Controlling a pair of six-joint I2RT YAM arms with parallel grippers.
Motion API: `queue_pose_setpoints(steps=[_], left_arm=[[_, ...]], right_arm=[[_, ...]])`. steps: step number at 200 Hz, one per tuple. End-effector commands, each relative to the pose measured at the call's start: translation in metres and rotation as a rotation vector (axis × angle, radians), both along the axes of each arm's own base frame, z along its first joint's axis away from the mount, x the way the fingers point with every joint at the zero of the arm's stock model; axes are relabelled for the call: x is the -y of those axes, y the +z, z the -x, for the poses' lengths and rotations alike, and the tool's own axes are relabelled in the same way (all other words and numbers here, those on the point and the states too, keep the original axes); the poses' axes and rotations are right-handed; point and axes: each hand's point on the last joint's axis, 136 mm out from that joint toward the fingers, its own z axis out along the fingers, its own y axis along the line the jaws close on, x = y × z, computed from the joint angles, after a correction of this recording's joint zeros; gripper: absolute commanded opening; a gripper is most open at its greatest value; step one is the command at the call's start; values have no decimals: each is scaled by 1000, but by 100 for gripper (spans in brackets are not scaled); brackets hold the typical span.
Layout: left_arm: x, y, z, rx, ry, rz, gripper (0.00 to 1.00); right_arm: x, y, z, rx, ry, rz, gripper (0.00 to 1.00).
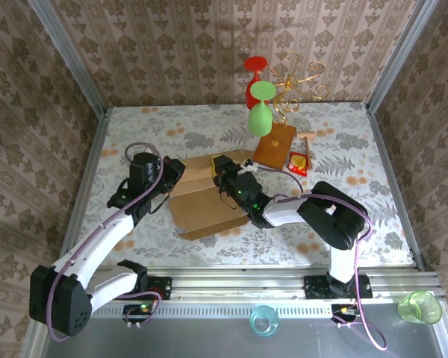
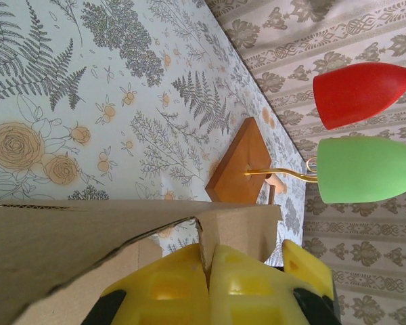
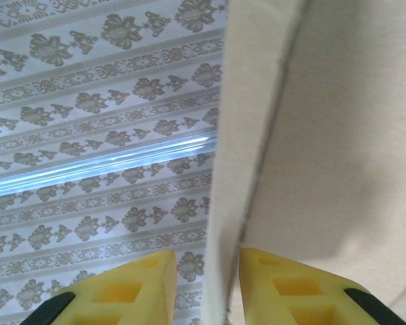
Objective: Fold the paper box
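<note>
We are seeing the paper box [image 1: 209, 209] lying on the floral table [image 1: 343, 224], roughly in the middle and between the two arms. It is lying mostly flat, a partly opened sheet of light-brown cardboard. As far as we can judge from the top view, its long axis is running from the far side of the table toward the near edge. The near end is skewing slightly toward the right arm and the flapped end is pointing away toward the back wall.

The left gripper [image 1: 175, 171] is sitting at the far left corner of the box. In the left wrist view we are finding its yellow fingers [image 2: 155, 291] pressed together on a thin cardboard edge, with a flap rising just beyond them.

The right gripper [image 1: 224, 168] is reaching in from the other side to the far end of the box. In the right wrist view its jaws are standing apart, straddling an upright cardboard panel. One finger [image 3: 298, 291] is lying against the panel, and wallpaper is showing through the gap on the other side.

Just beyond the box a reddish wooden block [image 1: 275, 145] is resting on the table. A gold wire stand [image 1: 299, 78] rising from it is carrying a green cup [image 1: 260, 118] and a red cup [image 1: 255, 66].
</note>
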Motion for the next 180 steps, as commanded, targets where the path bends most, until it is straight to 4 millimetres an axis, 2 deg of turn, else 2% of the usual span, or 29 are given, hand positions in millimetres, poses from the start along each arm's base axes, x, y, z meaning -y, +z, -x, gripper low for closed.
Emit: queue_pose_setpoints(steps=[1,11,16,26,37,45,55,68,82,93,106,124,142,160,180], left_arm=[[-1,0,5,-1,-15,3,0],[-1,3,5,5,-27,9,0],[0,5,5,10,-38,12,7],[-4,14,7,28,-53,15,25],[-18,24,10,45,-33,-8,43],[-32,30,15,55,-7,-39,51],[-51,31,21,53,31,-68,54],[-72,25,25,39,74,-64,53],[-93,6,27,8,123,-51,49],[-106,-18,29,-43,158,-53,44],[-112,-43,31,-79,173,-33,37],[-114,-72,30,-111,177,-7,26],[-109,-97,23,-121,159,46,19],[-99,-109,14,-97,121,107,14],[-89,-114,6,-51,80,160,11]], right_arm=[[3,3,-11,-7,-38,6,23],[2,2,-12,-23,-36,14,9],[2,1,-13,-35,-37,17,0],[5,-1,-12,-59,-45,26,0],[9,1,-11,-71,-54,35,0],[12,3,-9,-81,-62,40,0],[17,8,-7,-90,-73,47,0],[23,12,-5,-108,-86,64,0],[30,17,-3,-125,-104,82,0],[33,20,-3,-137,-113,88,0],[35,20,-3,-157,-118,77,0],[39,22,-3,-174,-134,71,0],[44,23,-3,-191,-151,70,0],[45,25,-5,-198,-157,58,0],[47,25,-8,-207,-167,49,0]])
